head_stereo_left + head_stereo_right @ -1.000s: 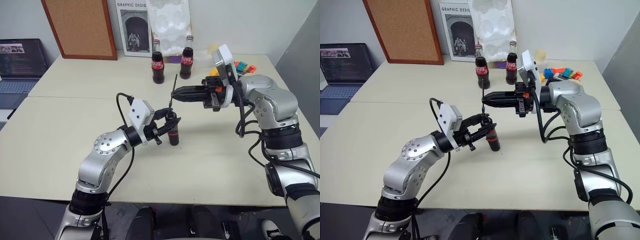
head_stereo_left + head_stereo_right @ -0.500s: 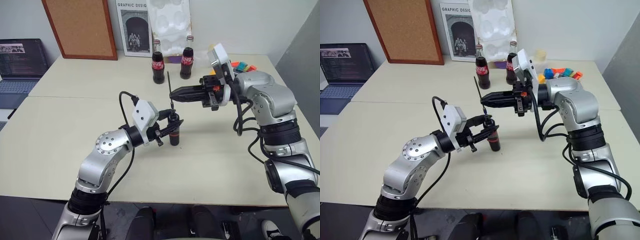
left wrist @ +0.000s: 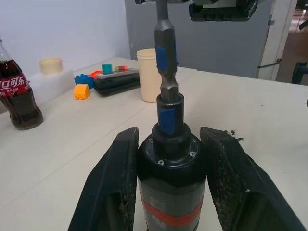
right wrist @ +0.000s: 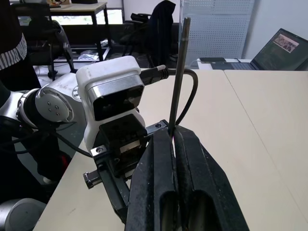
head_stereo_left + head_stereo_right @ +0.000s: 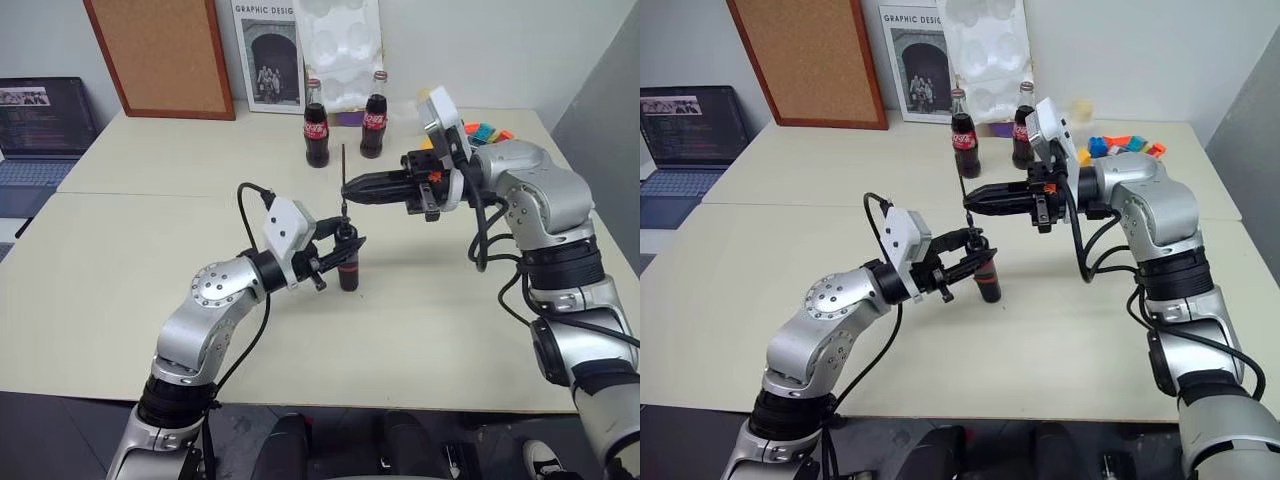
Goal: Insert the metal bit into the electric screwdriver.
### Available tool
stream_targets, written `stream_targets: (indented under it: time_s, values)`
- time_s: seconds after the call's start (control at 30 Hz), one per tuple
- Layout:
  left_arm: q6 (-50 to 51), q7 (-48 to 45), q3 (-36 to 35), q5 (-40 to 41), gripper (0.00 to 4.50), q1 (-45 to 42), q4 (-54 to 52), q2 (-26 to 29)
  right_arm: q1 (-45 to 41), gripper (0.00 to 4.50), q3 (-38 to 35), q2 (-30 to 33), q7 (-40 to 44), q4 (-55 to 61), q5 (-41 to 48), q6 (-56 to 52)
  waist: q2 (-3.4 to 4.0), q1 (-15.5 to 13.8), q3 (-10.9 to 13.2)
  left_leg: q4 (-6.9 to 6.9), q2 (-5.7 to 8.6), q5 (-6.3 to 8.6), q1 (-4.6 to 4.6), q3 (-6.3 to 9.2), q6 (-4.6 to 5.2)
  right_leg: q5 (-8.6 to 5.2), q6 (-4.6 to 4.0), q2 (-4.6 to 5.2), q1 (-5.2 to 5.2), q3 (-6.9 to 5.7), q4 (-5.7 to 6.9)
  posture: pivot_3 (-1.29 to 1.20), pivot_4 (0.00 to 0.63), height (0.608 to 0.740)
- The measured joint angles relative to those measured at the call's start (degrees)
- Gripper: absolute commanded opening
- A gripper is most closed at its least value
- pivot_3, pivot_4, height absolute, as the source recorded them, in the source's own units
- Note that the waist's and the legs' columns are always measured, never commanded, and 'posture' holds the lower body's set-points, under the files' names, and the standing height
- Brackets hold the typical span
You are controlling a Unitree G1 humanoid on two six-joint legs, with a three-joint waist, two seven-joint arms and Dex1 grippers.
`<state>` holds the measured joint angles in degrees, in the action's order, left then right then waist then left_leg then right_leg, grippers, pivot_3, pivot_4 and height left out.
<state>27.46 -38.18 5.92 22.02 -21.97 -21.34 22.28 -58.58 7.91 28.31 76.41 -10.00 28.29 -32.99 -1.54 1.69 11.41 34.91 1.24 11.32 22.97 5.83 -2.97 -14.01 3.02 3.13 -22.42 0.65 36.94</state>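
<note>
Bit meets screwdriver over the table.

We see the electric screwdriver [image 5: 347,262] standing upright on the cream table [image 5: 130,250], clamped on both sides by the fingers of our left gripper [image 5: 345,247], which is closed on its black body just above the red band. Directly above the screwdriver, our right gripper [image 5: 347,189] reaches in level from the right, its two fingers [image 4: 159,173] pinched tight on the metal bit [image 5: 343,172]. The bit stands nearly upright, most of its thin shaft rising above the fingers, and its thicker hex end [image 3: 165,62] sits in the screwdriver's collar, as the left wrist view shows. Behind the screwdriver two cola bottles [image 5: 316,125] stand near the table's far edge, with a laptop [image 5: 40,125] far off to the screwdriver's left.
</note>
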Motion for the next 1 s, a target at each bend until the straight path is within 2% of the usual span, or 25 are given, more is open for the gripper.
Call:
stream_targets:
  time_s: [1.0]
  values:
    - [-0.6, -2.7, 0.0, 0.7, 1.69, 0.7, -0.6, 1.6, -0.7, 0.08, 1.9, 0.5, 5.9, -1.5, -2.3, 4.2, 0.00, 0.0, 0.0, 0.00, 0.01, 0.00, 0.00, 0.00, 0.00, 0.00, 0.00, 0.01, 0.00, 0.01, 0.00, 0.00, 0.150, 0.740]
